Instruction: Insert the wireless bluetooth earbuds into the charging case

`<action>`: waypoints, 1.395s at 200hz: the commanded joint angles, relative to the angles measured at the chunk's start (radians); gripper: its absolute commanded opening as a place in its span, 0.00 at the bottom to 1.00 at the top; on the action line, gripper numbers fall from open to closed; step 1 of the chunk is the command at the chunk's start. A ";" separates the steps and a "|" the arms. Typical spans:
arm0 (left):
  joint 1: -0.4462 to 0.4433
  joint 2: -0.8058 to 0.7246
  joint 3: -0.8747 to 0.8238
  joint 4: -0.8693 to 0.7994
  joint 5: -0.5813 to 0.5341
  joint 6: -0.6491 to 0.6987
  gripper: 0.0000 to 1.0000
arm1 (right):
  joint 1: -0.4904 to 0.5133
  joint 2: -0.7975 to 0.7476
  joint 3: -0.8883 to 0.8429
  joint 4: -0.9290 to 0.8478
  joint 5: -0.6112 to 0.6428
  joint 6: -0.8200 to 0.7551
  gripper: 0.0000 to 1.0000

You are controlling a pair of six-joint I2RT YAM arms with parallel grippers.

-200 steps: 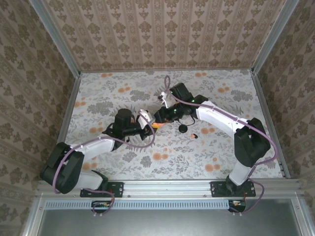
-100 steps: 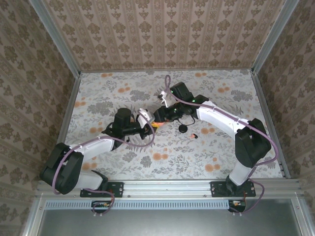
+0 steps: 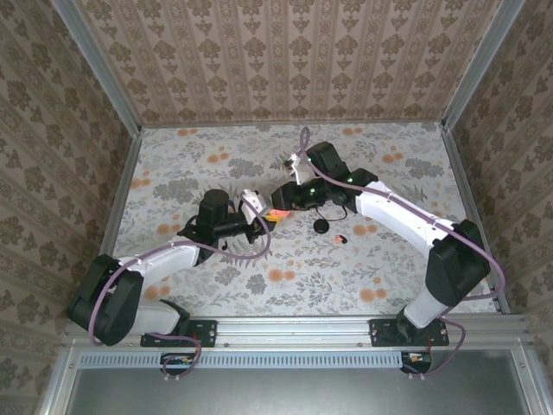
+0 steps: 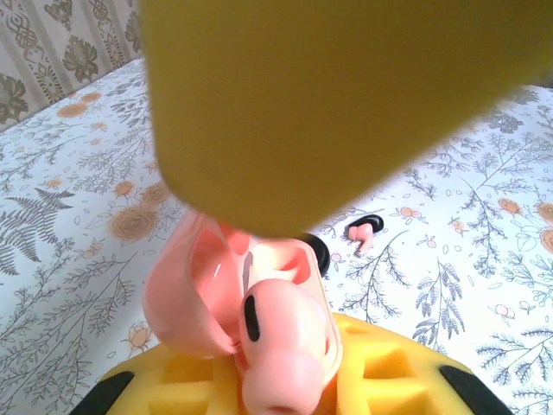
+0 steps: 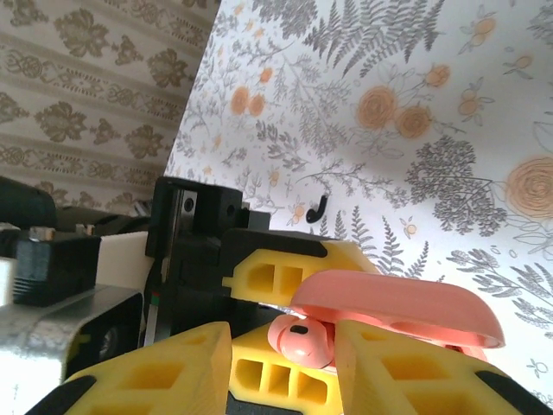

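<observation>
My left gripper (image 3: 262, 223) is shut on the charging case (image 4: 194, 298), a salmon-pink case held with its lid (image 5: 406, 304) swung open. One pink earbud (image 5: 301, 339) with a black mark sits in the case's mouth, its rounded end sticking out (image 4: 281, 346). My right gripper (image 5: 281, 350) stands just in front of that earbud, jaws apart around it, with a gap on its left side. The other earbud (image 4: 363, 233), pink with a black tip, lies on the table right of the case, also seen from above (image 3: 339, 239).
A black round disc (image 3: 320, 225) lies on the flowered tabletop (image 3: 285, 277) between the case and the loose earbud. A small black hook-shaped piece (image 5: 318, 207) lies on the table beyond my left gripper. Patterned walls (image 3: 285, 60) close in the table.
The right gripper's jaws have opened a little around the earbud at the case, and the right arm has shifted slightly up and right. The left arm holds still.
</observation>
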 commanded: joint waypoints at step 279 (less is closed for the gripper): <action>-0.009 -0.038 0.014 0.042 -0.022 0.012 0.15 | 0.070 0.032 -0.006 0.043 0.084 0.011 0.32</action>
